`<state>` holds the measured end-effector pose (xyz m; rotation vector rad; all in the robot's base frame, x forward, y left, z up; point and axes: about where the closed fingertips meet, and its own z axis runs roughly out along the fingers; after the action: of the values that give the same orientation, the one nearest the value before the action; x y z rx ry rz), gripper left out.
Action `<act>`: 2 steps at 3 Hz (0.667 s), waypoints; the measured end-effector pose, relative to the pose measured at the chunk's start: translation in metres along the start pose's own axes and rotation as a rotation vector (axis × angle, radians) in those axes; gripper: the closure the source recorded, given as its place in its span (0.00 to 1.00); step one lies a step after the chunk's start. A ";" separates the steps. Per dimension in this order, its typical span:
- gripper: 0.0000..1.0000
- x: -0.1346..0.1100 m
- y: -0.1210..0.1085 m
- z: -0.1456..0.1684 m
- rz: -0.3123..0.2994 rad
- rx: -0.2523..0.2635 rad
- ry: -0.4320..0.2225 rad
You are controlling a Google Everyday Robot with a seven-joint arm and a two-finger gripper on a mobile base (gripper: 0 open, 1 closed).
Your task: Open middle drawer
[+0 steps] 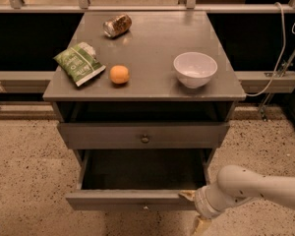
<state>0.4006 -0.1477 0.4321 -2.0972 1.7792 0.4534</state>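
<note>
Middle drawer (128, 199) is pulled well out toward the cam, cavity dark and open on top, front edge low in view. Top drawer (103, 136) above it sits flush and closed.

Gripper (193, 210) is at the rt end of the middle drawer's front, touching its top edge; arm (250, 187) comes in from lower rt. It's wide open and hasn't got hold of anything.

On the counter (152, 43): white bowl (195, 69) near the rt edge, orange (119, 74) and green bag (79, 63) near the front-left edge, can (117, 25) on its side at the back. Speckled floor (24, 171) lies open both sides.
</note>
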 end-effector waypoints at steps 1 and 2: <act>0.17 -0.016 0.009 -0.020 -0.032 -0.023 0.000; 0.17 -0.025 -0.011 -0.044 -0.081 0.009 0.016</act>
<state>0.4086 -0.1444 0.4834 -2.1639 1.6941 0.4067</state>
